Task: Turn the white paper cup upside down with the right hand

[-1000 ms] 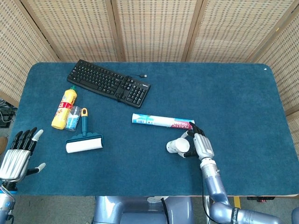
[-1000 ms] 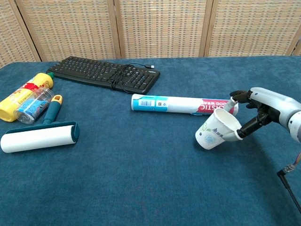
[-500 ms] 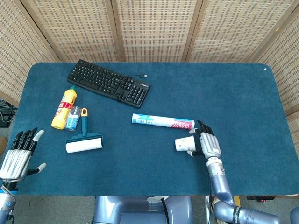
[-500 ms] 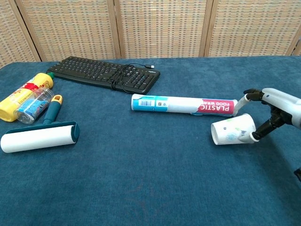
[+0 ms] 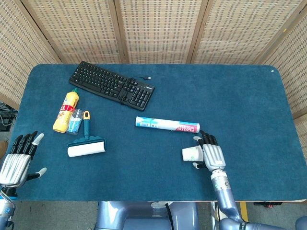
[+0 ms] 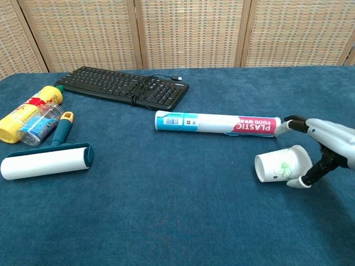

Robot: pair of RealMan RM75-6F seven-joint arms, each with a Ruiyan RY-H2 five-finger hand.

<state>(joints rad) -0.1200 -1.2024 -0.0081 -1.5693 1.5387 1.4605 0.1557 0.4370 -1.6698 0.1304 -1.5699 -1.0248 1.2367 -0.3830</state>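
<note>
Near right of table [image 5: 249, 96]: white paper cup [image 6: 282, 164] on its side, mouth facing right, just near of plastic wrap roll [image 6: 216, 123]. Right hand [image 6: 327, 149] is open beside cup. Left hand [image 5: 18, 160] at near left edge, fingers apart, holding nothing.

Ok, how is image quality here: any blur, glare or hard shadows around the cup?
Head view: even, soft light, no glare; paper cup small but sharp beside the right hand. Chest view: cup crisp, only a faint shadow on the blue cloth; hand cut by the frame edge.
</note>
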